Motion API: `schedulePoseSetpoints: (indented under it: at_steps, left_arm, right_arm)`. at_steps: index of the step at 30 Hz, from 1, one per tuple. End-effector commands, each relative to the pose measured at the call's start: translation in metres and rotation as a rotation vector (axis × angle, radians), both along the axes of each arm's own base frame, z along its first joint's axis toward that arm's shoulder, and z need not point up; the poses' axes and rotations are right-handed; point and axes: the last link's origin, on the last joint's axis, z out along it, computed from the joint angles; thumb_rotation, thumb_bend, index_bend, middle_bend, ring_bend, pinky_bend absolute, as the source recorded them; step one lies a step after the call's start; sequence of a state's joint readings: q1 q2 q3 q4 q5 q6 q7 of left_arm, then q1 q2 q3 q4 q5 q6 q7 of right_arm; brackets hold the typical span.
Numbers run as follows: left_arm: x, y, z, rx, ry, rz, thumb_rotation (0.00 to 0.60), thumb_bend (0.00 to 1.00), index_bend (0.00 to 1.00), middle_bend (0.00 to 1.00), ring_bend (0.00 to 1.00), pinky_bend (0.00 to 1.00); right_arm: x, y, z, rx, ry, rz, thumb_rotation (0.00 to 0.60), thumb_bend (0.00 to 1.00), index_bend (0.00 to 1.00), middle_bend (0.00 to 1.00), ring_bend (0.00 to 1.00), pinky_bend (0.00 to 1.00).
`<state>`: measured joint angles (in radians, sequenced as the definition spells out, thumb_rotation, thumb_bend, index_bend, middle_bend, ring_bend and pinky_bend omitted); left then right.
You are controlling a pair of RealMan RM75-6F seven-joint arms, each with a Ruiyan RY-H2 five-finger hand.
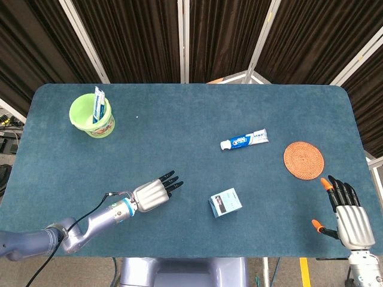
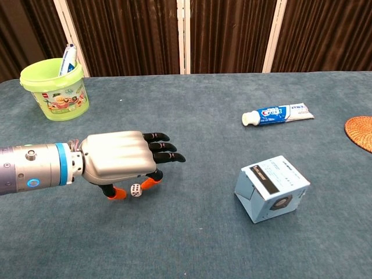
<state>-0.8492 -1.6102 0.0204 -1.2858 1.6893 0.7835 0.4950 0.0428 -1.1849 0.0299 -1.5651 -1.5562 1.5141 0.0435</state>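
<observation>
While your left hand (image 2: 125,161) hangs palm-down low over the near left part of the bench (image 1: 191,119), its orange-tipped thumb and one orange-tipped finger reach down on either side of a small white die (image 2: 135,190). The chest view shows the die sitting on the blue cloth directly beneath the hand, with the thumb tip just left of it and the finger tip just right of it; you cannot tell from here whether either tip actually touches it. The other fingers (image 2: 165,156) stretch forward, dark and nearly straight, spread a little apart. In the head view the die is hidden under the hand (image 1: 152,194).

Your right hand (image 1: 347,216) sits at the near right edge of the bench, fingers extended and fanned, holding nothing.

To the right of your left hand, well apart, a light blue box (image 2: 271,188) rests tilted on the cloth. Beyond it lies a toothpaste tube (image 2: 278,114), cap toward the left. A round woven coaster (image 1: 303,159) lies near the right side, just ahead of your right hand. At the far left stands a green bucket (image 2: 54,90) with another tube (image 2: 67,60) standing upright in it.
</observation>
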Motion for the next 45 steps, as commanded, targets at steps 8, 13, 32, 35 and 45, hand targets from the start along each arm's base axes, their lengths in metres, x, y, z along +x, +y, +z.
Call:
schedulePoseSetpoints:
  at_steps: [8,13,32,35,45]
  left_arm:
    - [-0.001,0.000,0.006,0.016,-0.024,0.009,0.600,0.34,0.58,0.00,0.00,0.00]
    - [0.008,0.011,0.031,0.078,-0.089,0.013,0.600,0.34,0.57,0.00,0.00,0.00]
    - [0.042,0.022,0.091,0.229,-0.243,0.032,0.600,0.32,0.13,0.00,0.00,0.00]
    - [0.035,0.014,0.096,0.236,-0.266,0.054,0.600,0.32,0.13,0.00,0.00,0.00]
    - [-0.029,-0.041,0.124,0.359,-0.362,0.234,0.600,0.30,0.09,0.00,0.00,0.00]
  right_arm:
    - [0.000,0.001,-0.002,0.005,0.004,0.002,0.600,0.07,0.00,0.00,0.00,0.00]
    - [0.000,0.002,-0.004,0.010,0.009,0.003,0.600,0.07,0.00,0.00,0.00,0.00]
    - [0.003,0.007,-0.007,0.021,0.019,0.016,0.600,0.07,0.00,0.00,0.00,0.00]
    - [0.003,0.008,-0.008,0.023,0.023,0.019,0.600,0.07,0.00,0.00,0.00,0.00]
    - [0.003,0.009,-0.012,0.034,0.034,0.019,0.600,0.07,0.00,0.00,0.00,0.00]
